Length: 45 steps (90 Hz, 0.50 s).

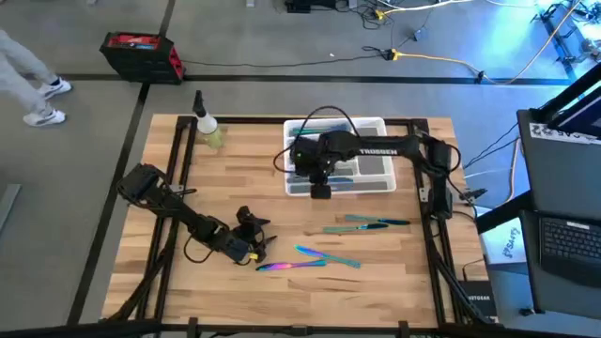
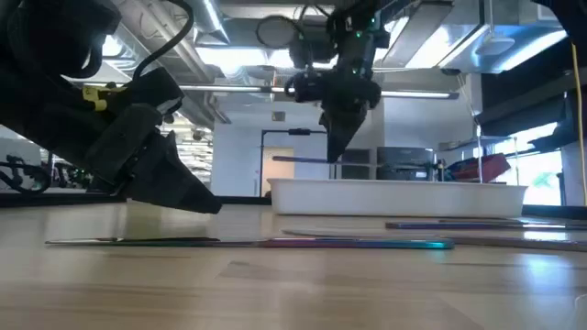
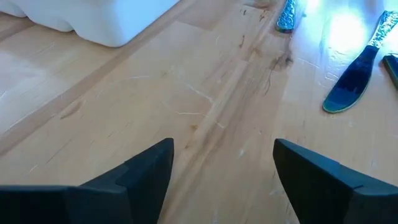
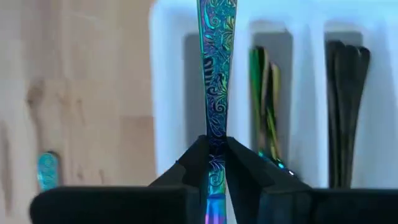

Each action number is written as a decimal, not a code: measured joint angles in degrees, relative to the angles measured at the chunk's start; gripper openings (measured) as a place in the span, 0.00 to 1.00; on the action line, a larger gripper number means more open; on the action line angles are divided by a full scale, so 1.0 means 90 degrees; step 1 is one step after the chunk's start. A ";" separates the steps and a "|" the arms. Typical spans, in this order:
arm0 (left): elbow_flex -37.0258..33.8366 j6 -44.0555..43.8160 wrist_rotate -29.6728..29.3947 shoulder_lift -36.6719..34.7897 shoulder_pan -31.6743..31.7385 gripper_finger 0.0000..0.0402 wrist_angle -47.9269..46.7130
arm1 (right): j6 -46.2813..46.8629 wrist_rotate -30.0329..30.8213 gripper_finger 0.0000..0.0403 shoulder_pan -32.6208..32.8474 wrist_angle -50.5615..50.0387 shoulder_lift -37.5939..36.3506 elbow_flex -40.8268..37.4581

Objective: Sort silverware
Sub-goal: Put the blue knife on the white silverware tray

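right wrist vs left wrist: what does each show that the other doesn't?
Only the right wrist view: the right gripper shut on an embossed iridescent utensil handle above the white tray, whose compartments already hold sorted pieces.

Only the left wrist view: the left gripper open over bare wood, with a blue knife blade lying ahead.

Both: the tray and the wooden tabletop.

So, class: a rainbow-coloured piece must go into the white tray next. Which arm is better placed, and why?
The right arm. Its claw is shut on a rainbow handle and hangs over the tray. The left claw is open and empty, low over the table, near the loose pieces.
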 joint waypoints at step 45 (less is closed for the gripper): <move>0.0000 -0.0007 -0.0121 0.0000 0.0009 0.65 -0.0002 | -0.0048 -0.0066 0.08 -0.0008 0.0983 0.0000 -0.0893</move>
